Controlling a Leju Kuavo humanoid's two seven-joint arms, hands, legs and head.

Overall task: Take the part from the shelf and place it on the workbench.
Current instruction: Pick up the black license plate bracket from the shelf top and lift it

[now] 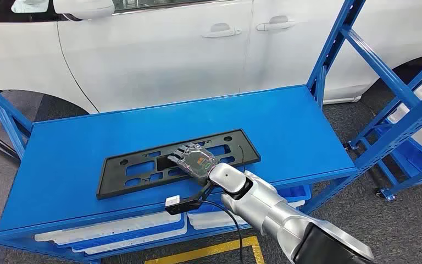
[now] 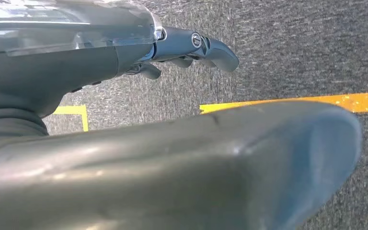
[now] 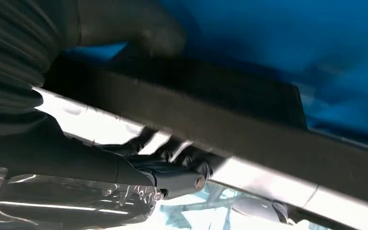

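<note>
Right wrist cam: right robot hand point(image 3: 139, 158) open over the black part point(image 3: 211, 112), dark fingers point(image 3: 182, 175) outstretched, not yet gripping it. Blue shelf point(image 3: 278, 38) just behind. Everything close and blurry.

A blue metal shelf point(image 1: 60, 159) with blue uprights carries one thing on its top deck: a flat black plastic part point(image 1: 143, 168), a long rectangular frame pierced with slots and holes. The part lies flat near the deck's front edge, slightly askew to that edge, one end nearer it than the other. On the level below the part sit white and blue trays point(image 1: 126, 228), side by side.
</note>
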